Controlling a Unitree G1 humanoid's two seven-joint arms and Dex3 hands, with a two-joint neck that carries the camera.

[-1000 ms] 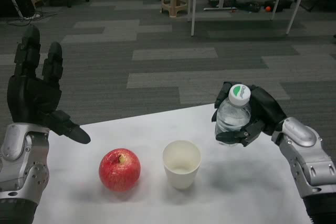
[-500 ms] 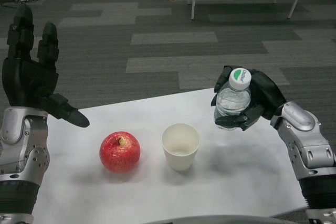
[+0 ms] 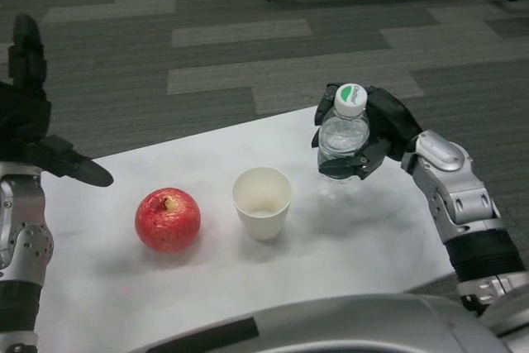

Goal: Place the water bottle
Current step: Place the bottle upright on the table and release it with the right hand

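My right hand (image 3: 382, 130) grips a small clear water bottle (image 3: 340, 135) with a white and green cap, upright over the far right part of the white table (image 3: 372, 237). Whether its base touches the tabletop is hard to tell; a faint shadow lies just under it. The left hand (image 3: 29, 126) is raised at the left edge of the picture, fingers spread and holding nothing.
A white paper cup (image 3: 262, 202) stands at the table's middle, left of the bottle. A red apple (image 3: 168, 219) lies further left. Grey carpeted floor lies beyond the far table edge.
The camera has dipped down and turned, so the whole scene slid up and left. The right hand still holds the bottle at about the same spot relative to the cup.
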